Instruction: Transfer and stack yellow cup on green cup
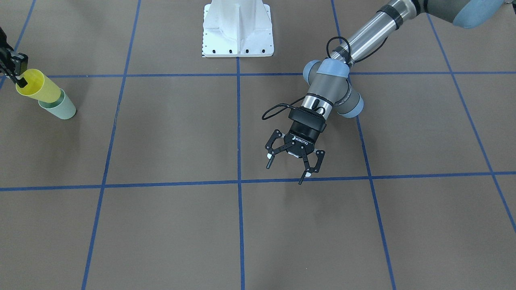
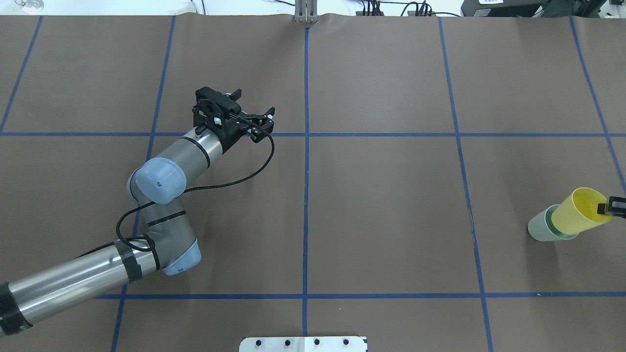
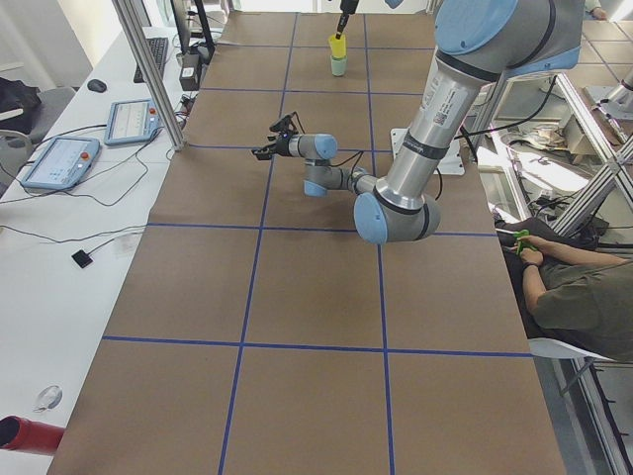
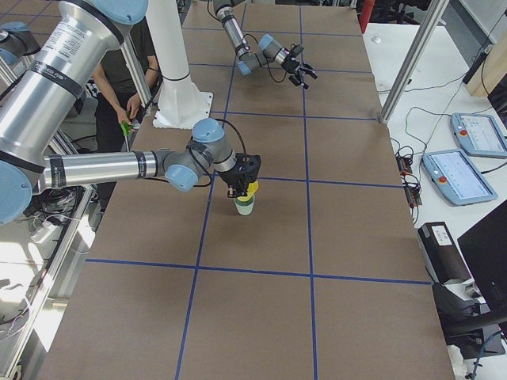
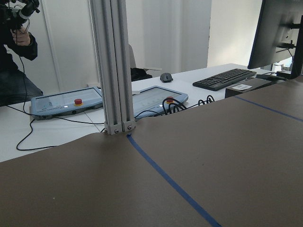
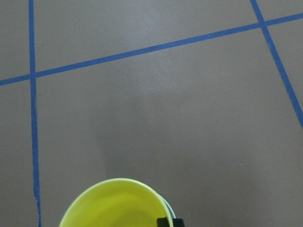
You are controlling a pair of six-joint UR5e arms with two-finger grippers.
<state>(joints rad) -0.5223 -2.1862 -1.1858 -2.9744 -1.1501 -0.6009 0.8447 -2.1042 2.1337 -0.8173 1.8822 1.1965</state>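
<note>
Yellow cup set in the green cup at the table's right end

The yellow cup (image 1: pixel 39 86) has its lower end inside the mouth of the green cup (image 1: pixel 61 108), and most of its body rises above the green rim. The right gripper (image 1: pixel 20 80) pinches the yellow cup's rim wall, with one finger (image 2: pixel 601 209) inside the mouth. The pair stands on the brown table (image 1: pixel 161 141), close to a blue tape line (image 2: pixel 594 93) and to the edge of the overhead and front views. The left gripper (image 1: pixel 287 167) hangs with its fingers spread wide and nothing between them. It is above a tape line near the table's middle, well apart from the cups. A wide stretch of bare table lies between the two.
</note>
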